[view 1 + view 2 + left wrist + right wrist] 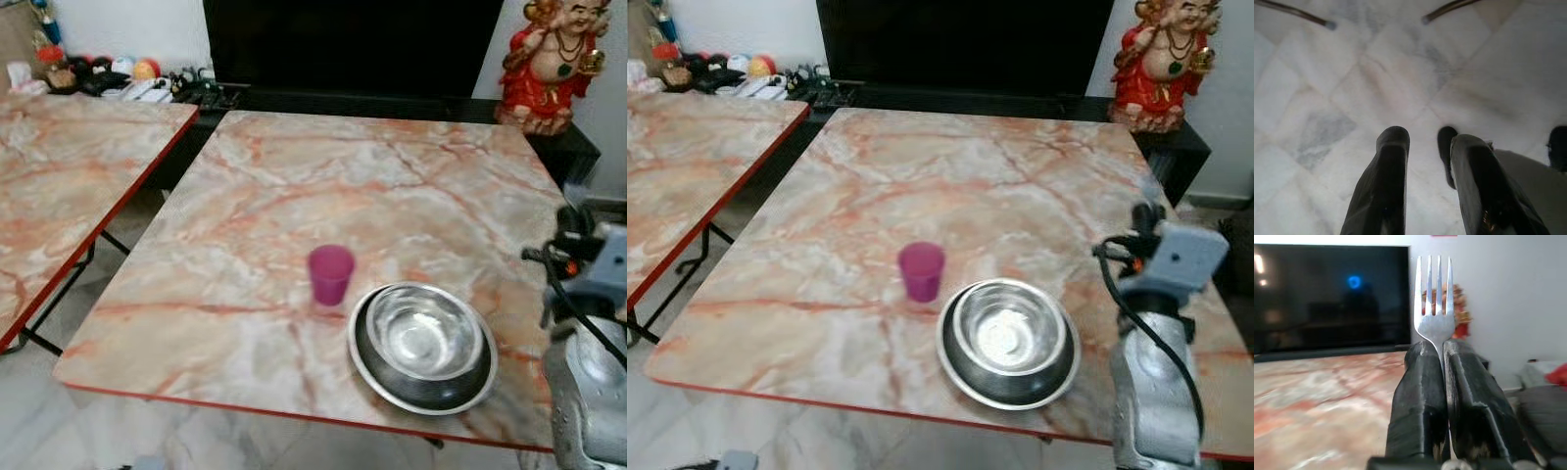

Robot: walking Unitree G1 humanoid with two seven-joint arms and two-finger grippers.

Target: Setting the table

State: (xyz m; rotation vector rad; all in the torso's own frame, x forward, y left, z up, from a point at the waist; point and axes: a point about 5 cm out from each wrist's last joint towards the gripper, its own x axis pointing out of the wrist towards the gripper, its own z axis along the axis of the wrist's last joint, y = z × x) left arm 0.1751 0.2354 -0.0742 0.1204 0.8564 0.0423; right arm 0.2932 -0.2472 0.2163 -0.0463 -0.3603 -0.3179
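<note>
Fork [1435, 308] (tines up) in closed right end effector [1444, 350]

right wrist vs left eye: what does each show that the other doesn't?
Right wrist: a fork, tines up, pinched between the right gripper jaws, and the TV's reflections. Left eye: the pink cup standing beside a steel bowl nested in a plate, plus a second table. Both: the marble table, the TV and the red statue.

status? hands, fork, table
Right hand shut on fork, raised beside table. Left hand open, idle over floor. Bowl in plate, pink cup set. Nothing blocking.
</note>
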